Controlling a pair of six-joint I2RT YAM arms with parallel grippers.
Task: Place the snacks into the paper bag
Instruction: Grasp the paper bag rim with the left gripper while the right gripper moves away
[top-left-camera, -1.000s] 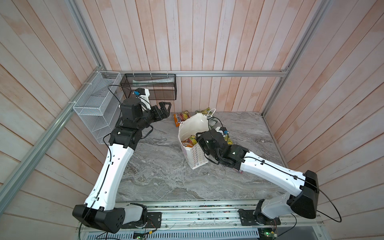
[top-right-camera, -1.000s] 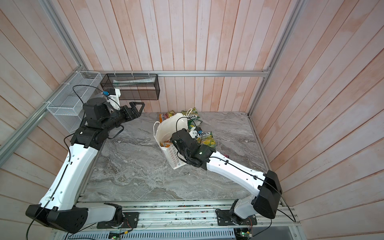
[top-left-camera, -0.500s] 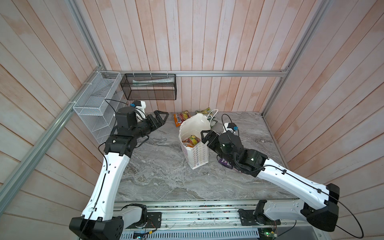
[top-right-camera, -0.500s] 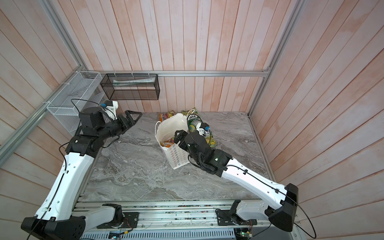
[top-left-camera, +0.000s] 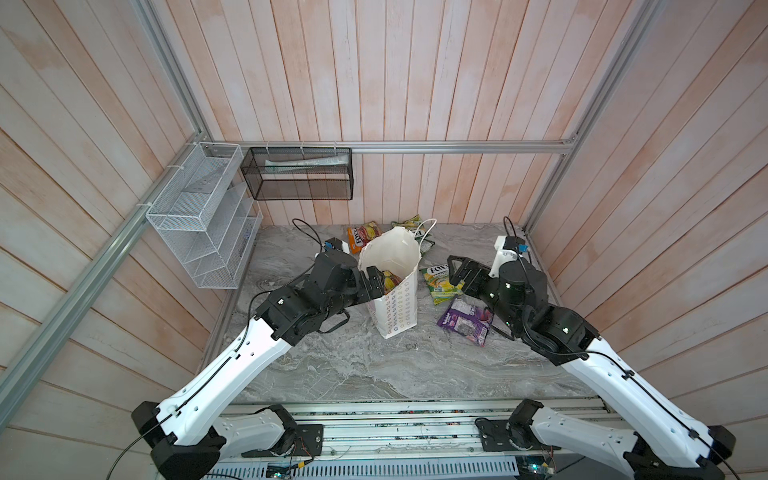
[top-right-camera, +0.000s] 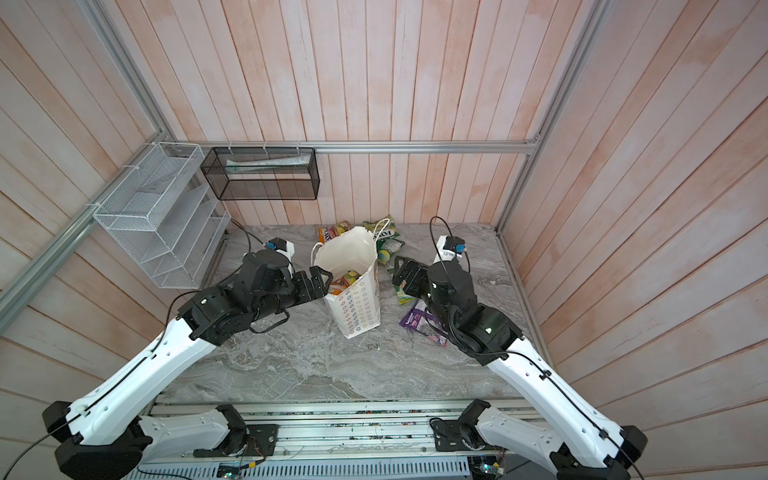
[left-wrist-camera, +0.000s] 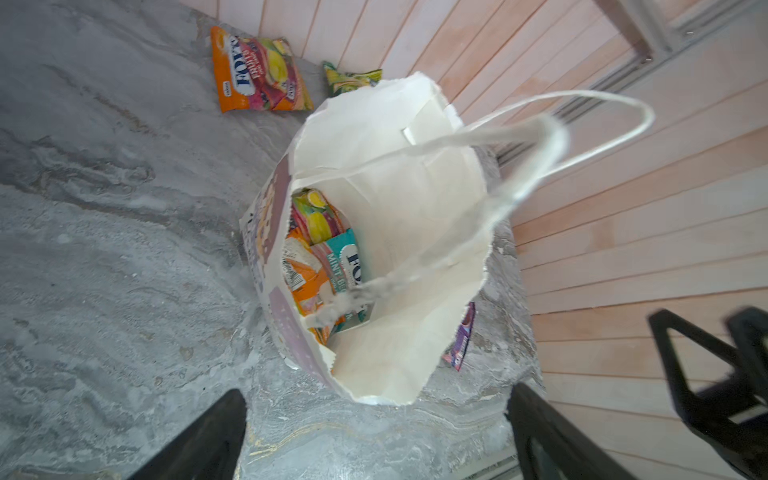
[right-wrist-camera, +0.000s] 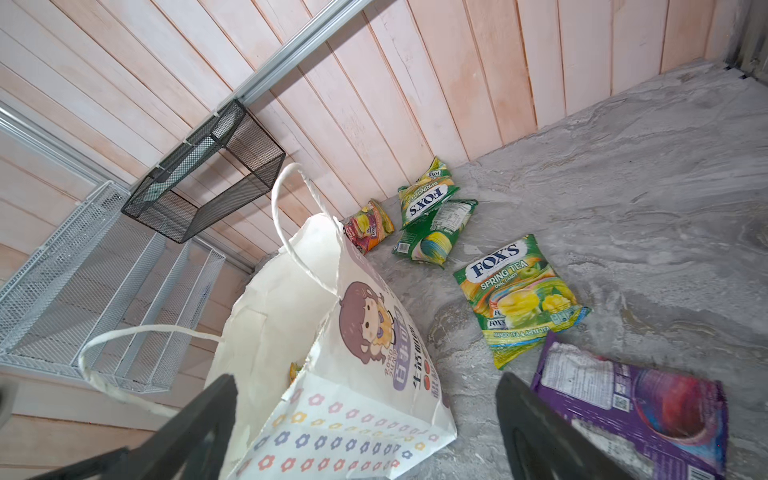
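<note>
**A:** How far along is the packing?

**B:** Partway, I'd say. The paper bag (top-left-camera: 392, 291) stands upright and open in the middle of the table. The left wrist view shows at least three snacks (left-wrist-camera: 322, 253) inside it, orange and teal ones.

**A:** And the hands?

**B:** Both are empty. The left gripper (top-left-camera: 372, 285) is spread wide just beside the bag's rim, though I can't tell if it touches the paper. The right gripper (top-left-camera: 462, 270) is spread wide too and hangs above the table on the bag's other side.

**A:** What's left outside?

**B:** Five, by my count. Nearest is a purple packet (top-left-camera: 466, 323), lying flat just beside the right arm. Past it, a green packet (top-left-camera: 439, 286) lies close under the right gripper. Behind the bag, near the wall, are two more green packets (right-wrist-camera: 432, 232), overlapping, and an orange packet (top-left-camera: 363, 237).

**A:** And the surface?

**B:** It's a flat grey table (top-left-camera: 353, 374) with a marble look. Wooden plank walls (top-left-camera: 374, 83) close it in on three sides. A white wire rack (top-left-camera: 199, 224) hangs on the left wall and a black mesh basket (top-left-camera: 299, 176) on the back one.
</note>
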